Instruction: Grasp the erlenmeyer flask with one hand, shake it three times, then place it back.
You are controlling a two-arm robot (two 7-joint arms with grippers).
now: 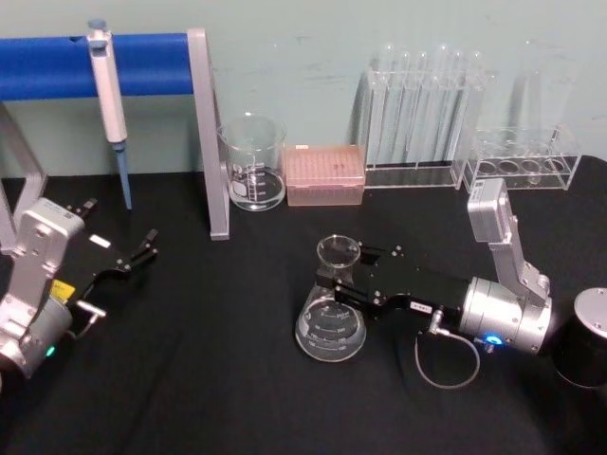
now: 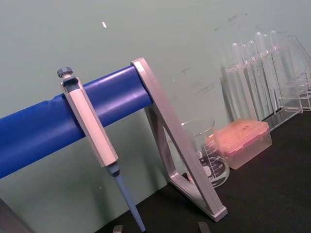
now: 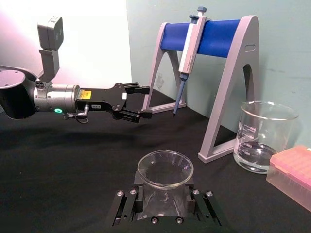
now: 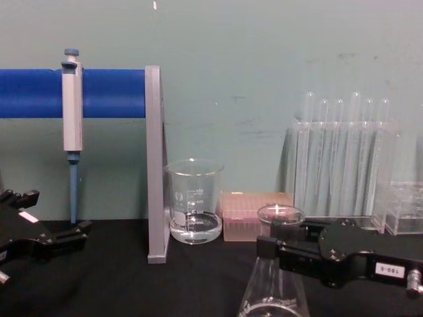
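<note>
Two flat pads of the right gripper (image 1: 340, 277) are seen set against the narrow neck of the erlenmeyer flask (image 1: 330, 327), one on each side, just under the flared rim. The hand is judged to be opening to release the glass. The flask is noted upright at the front centre of the black table (image 1: 209, 389), its wide base apparently flat on the cloth. Its long axis is vertical, while the gripper is laid level and reaches in from the robot's right, so the neck is crossed at a right angle. A full release of the neck is judged to be called for next, now that the shaking is done. With the heavy base resting below the grip, no swing is to be expected as the pinch slackens. The left gripper (image 1: 133, 258) is recorded parked at the left, fingers spread and empty, well apart from the flask, so the right arm is plainly the nearer. Farther back, a beaker (image 1: 253, 163) and a pink tip box (image 1: 325, 175) are noted, then a pipette (image 1: 107, 85) hung on its blue stand (image 1: 47, 64), and a test-tube rack (image 1: 422, 104) against the wall.
</note>
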